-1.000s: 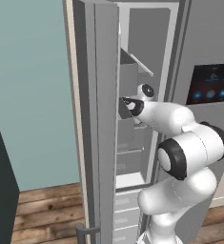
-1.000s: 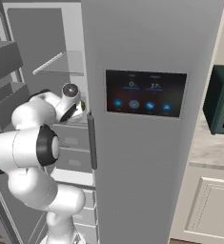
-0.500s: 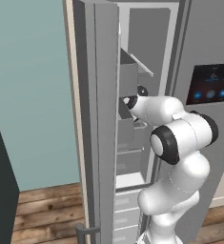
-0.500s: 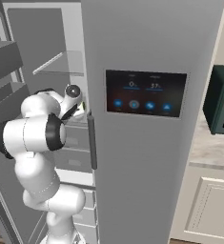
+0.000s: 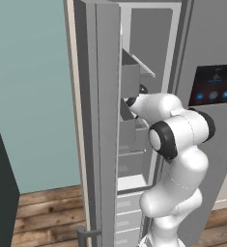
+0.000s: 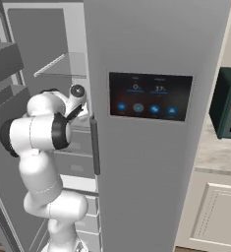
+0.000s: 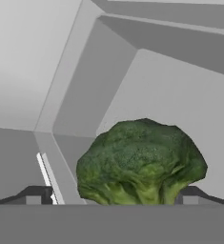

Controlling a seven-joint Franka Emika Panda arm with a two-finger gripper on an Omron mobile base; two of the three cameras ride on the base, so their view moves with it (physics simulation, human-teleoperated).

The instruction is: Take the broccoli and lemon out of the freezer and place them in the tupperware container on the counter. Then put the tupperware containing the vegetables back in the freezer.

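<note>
Left base view has the arm reaching deep into the open freezer (image 5: 134, 159), right base view shows the wrist in plain sight inside it, and in the hand view the broccoli (image 7: 141, 162) sits at 6 o'clock between the spread claw (image 7: 111, 196) tips, so I'd guess it just needs to pinch.

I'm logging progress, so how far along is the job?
Done: the freezer door stands open and the arm reaches inside. In hand: the open gripper has its fingertips on either side of the broccoli, not closed on it. Left: lift it out, fetch the lemon, fill the tupperware, return it.
</note>
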